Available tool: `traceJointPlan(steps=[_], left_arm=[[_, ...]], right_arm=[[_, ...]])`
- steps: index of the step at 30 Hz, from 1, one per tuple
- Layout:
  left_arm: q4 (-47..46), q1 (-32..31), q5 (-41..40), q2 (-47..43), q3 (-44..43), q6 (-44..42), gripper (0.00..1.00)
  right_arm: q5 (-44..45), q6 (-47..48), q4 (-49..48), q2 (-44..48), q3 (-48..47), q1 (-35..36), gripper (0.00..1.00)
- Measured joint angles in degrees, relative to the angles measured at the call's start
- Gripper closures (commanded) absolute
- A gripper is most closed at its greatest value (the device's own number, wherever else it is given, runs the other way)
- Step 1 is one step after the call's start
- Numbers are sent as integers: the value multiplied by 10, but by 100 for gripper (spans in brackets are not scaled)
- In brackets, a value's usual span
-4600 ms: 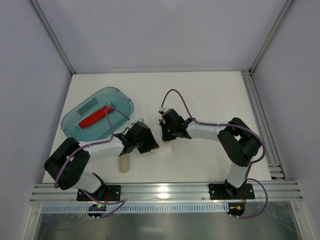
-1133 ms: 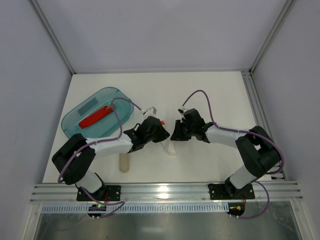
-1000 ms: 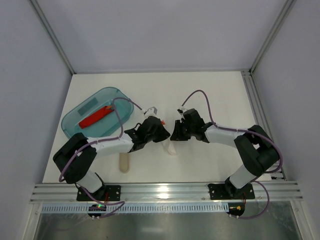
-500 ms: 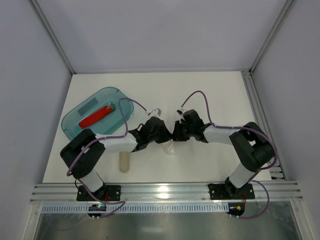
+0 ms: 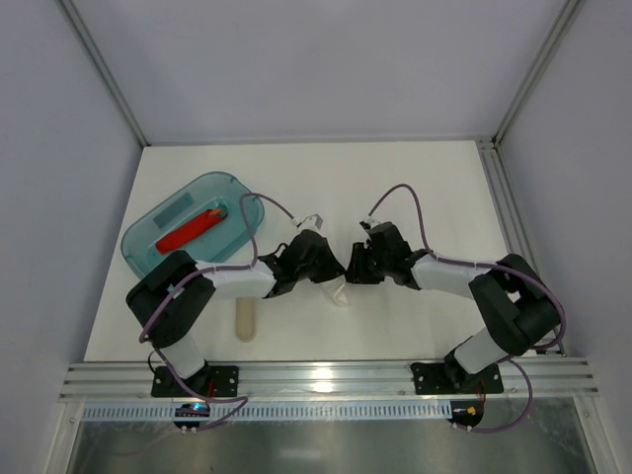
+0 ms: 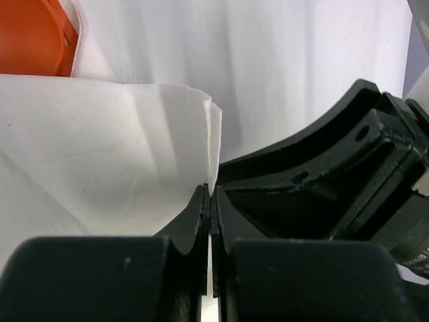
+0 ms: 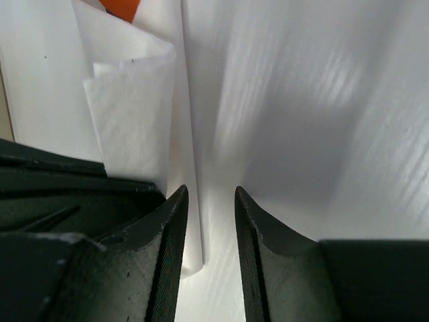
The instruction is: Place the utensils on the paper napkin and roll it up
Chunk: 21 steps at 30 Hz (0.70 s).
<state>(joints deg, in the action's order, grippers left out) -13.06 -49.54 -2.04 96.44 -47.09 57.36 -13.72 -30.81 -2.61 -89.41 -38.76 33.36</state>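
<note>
- Found the left claw (image 5: 339,275) pressed together, tips resting at the folded edge of the paper napkin (image 5: 340,294). Could not confirm a ply caught between the fingers (image 6: 198,221).
- Found the right claw (image 5: 352,273) spread partway, straddling the napkin's rolled rim in the right wrist view without clamping it.
- Located the paper napkin near the middle of the bench (image 5: 425,188), slightly toward the near edge, partly rolled and directly beneath both claws.
- Saw the orange utensil (image 6: 30,33) tucked inside the paper, with one end showing past the open end of the roll.
- Compared against one second before: registered both claws carried rightward, the right one opening, with the roll itself shifted slightly right.
- Compared against several seconds before: registered the napkin drawn from a flatter patch into a narrower bundle.
- Noted no change elsewhere: pale utensil (image 5: 245,321) left bare on the bench toward the near-left corner, well apart from the napkin; red piece (image 5: 193,229) left in the teal tray (image 5: 148,237) by the left edge.
- Judged rolling well under way, yet with only the orange utensil wrapped. Judged the task unfinished if the pale and red pieces count as cutlery.
- Judged the main hazard as springing open or tearing of the thin paper with only one claw pressed against it.
</note>
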Motion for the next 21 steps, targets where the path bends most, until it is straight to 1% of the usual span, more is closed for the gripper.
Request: traceJointPlan(steps=[2,4,6,13,15,18,21], left_arm=[[2,0,2,5,-5,-1,98],[1,0,2,10,-11,-3,98],[1,0,2,15,-17,-4,98],[0,0,2,28,-24,-3,96],[0,0,2,31,-24,-3,96],[0,0,4,38,-26,-3,96],[1,0,5,42,-29,-3,96]], right_arm=[[9,-4,12,19,11,0,60],[10,-12,18,42,24,1,54],[10,-18,20,68,37,2,52],[10,-37,31,159,63,3,51],[9,-41,31,175,67,3,51],[-7,-48,18,195,83,3,46],[-22,-52,7,200,94,3,45]])
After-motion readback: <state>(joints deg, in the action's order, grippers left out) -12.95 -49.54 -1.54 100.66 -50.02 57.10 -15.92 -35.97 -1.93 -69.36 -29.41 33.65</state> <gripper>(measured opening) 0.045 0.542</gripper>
